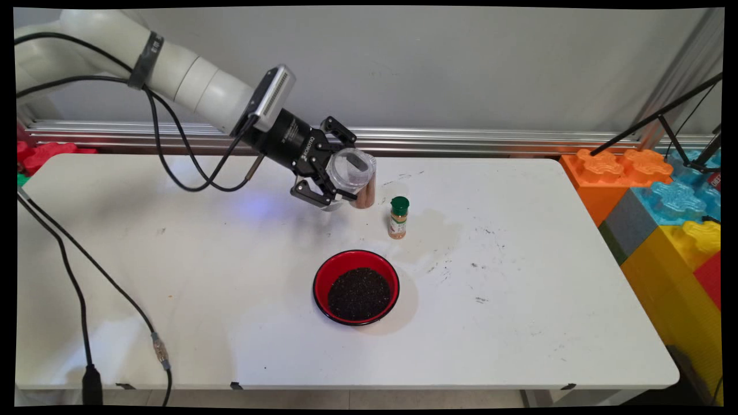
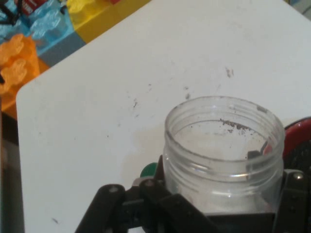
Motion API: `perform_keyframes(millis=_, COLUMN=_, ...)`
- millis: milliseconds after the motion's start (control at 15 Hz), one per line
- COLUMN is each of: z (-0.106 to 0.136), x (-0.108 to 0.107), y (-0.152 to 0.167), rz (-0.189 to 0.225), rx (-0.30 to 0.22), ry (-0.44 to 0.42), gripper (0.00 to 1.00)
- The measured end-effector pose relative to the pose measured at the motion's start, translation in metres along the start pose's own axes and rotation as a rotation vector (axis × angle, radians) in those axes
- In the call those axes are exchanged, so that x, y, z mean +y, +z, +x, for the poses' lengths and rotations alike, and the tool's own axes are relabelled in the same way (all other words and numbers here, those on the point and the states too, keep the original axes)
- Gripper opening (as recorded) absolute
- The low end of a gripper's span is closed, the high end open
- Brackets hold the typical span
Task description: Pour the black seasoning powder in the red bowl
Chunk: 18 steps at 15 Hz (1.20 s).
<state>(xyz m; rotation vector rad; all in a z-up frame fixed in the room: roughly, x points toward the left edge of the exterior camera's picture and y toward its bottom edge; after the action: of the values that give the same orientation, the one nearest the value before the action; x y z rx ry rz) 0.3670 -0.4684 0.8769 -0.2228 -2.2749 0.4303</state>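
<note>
My gripper [image 1: 344,172] is shut on a clear, lidless plastic jar [image 1: 353,168] and holds it tilted above the back middle of the white table [image 1: 519,300]. In the hand view the jar [image 2: 223,145] is empty but for dark specks on its inner wall, with the gripper [image 2: 218,211] clamped round its upper part. A separate clear container of something brown stands just behind the jar. A small spice bottle with a green cap [image 1: 398,217] stands just to the right of it. A red bowl of dark grains [image 1: 356,286] sits nearer the front.
Large orange, blue and yellow toy blocks [image 1: 663,196] stand off the table's right end, with a black tripod [image 1: 680,132] over them. Black cables [image 1: 75,276] hang over the table's left side. Dark smudges mark the table right of the bowl.
</note>
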Motion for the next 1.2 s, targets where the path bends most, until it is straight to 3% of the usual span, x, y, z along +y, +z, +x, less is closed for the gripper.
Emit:
perform_keyframes(millis=733, z=-0.006, x=-0.019, y=-0.011, rz=-0.01, rx=0.047, ry=-0.34, gripper=0.0)
perform_keyframes(millis=1200, z=-0.014, x=-0.022, y=-0.02, rz=0.004, rx=0.108, ry=-0.489, gripper=0.0)
